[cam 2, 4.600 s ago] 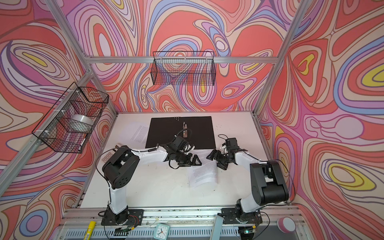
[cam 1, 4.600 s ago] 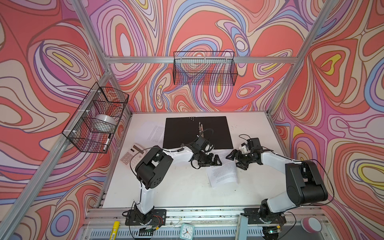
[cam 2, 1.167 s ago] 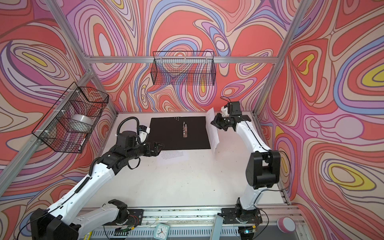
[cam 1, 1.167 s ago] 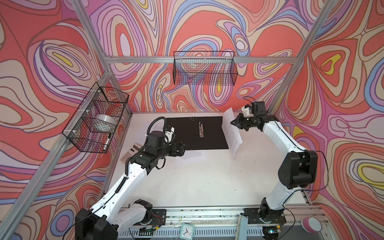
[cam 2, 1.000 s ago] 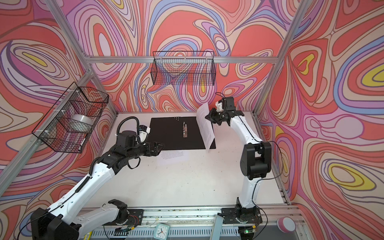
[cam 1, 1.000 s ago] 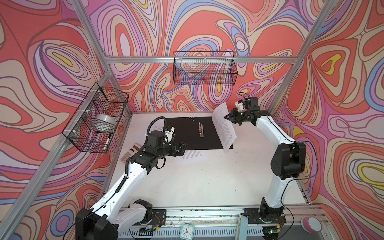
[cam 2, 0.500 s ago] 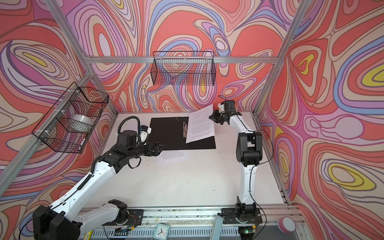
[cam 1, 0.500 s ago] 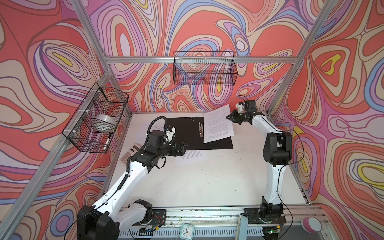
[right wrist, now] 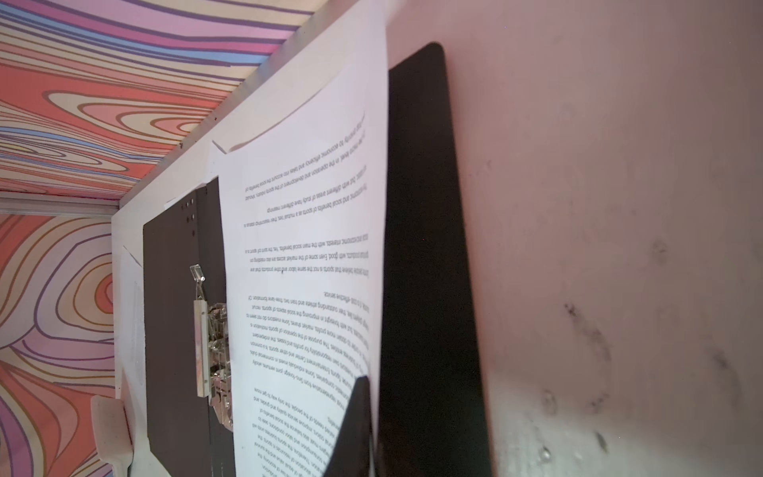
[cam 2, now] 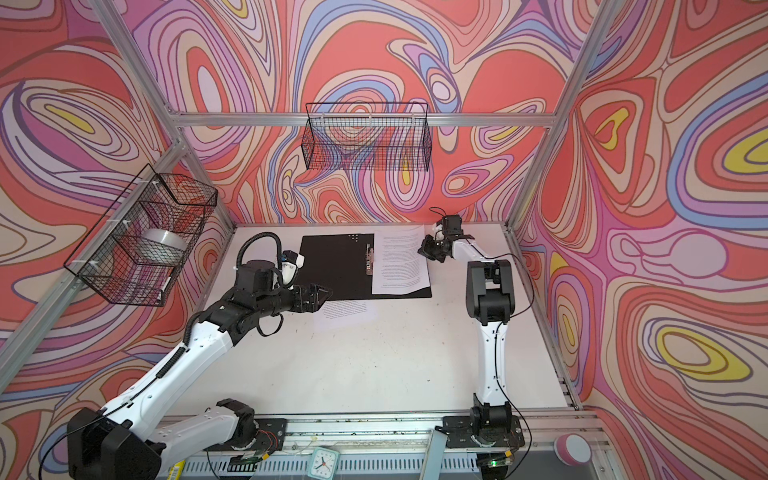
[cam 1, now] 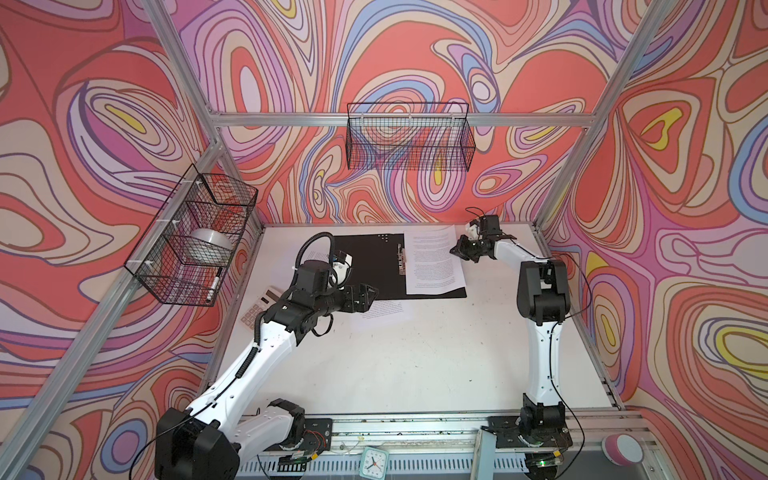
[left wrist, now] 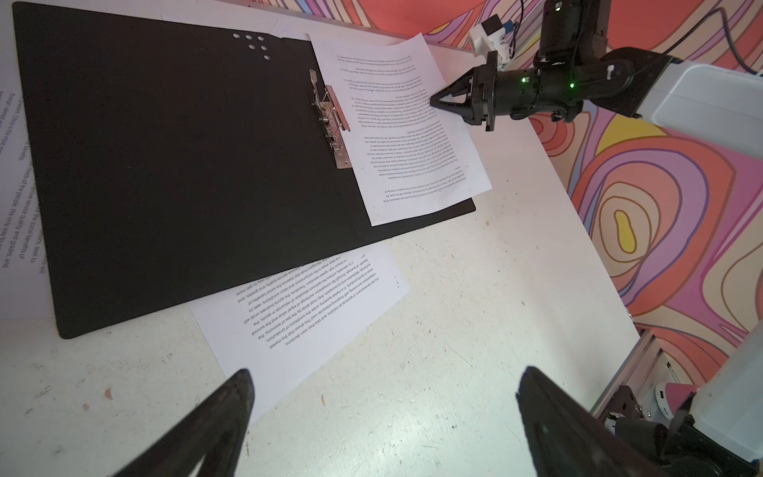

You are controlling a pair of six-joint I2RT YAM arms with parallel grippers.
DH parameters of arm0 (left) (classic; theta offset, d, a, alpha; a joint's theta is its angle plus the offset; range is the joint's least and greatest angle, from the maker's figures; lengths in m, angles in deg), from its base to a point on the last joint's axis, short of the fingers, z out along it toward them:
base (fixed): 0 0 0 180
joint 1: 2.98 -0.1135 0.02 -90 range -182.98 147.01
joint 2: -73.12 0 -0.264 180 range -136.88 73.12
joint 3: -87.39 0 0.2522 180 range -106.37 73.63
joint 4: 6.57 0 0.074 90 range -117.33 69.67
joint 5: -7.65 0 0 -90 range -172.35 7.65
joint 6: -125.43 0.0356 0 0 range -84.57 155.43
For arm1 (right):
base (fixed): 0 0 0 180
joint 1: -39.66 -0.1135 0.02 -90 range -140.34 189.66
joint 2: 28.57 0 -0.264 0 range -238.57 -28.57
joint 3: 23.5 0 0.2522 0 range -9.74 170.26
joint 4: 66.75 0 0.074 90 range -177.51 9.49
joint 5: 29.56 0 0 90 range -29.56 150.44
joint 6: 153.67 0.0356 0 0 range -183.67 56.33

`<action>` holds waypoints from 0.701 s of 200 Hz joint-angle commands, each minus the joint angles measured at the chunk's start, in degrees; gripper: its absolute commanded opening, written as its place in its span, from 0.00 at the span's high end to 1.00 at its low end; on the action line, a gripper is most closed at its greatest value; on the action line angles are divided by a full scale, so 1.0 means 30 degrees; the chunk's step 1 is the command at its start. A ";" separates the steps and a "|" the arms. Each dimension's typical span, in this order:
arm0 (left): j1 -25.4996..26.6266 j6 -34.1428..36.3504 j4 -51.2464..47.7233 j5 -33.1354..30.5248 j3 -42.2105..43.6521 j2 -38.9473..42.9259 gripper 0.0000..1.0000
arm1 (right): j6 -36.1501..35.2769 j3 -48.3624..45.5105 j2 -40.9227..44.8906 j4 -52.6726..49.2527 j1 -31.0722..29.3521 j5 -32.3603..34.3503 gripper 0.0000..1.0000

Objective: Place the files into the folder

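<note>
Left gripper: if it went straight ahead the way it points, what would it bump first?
Probably the loose sheet sticking out from under the folder; the open left gripper points toward it, though depth is unclear.

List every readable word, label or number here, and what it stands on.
"For the development of sports as an industry": half-covered white printed sheet at the open black folder's front edge.
"cost-effective service.": white sheet lying in the folder.
"quality and grades, and": white sheet at the folder's left edge.
Beige calculator keys and the small teal-rimmed clock's numerals: too small to read.
</note>
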 commanded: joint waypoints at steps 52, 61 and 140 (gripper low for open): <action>-0.0147 -0.0155 0.0310 0.0330 -0.0124 -0.0233 0.00 | -0.0562 0.0817 -0.0844 -0.0260 -0.0069 -0.0310 1.00; -0.0130 -0.0156 0.0318 0.0384 -0.0131 -0.0280 0.00 | -0.0759 0.0947 -0.0931 -0.0346 -0.0131 -0.0431 1.00; -0.0149 -0.0156 0.0233 0.0426 -0.0171 -0.0343 0.00 | -0.2023 0.2341 -0.1687 -0.1693 -0.0315 -0.0695 1.00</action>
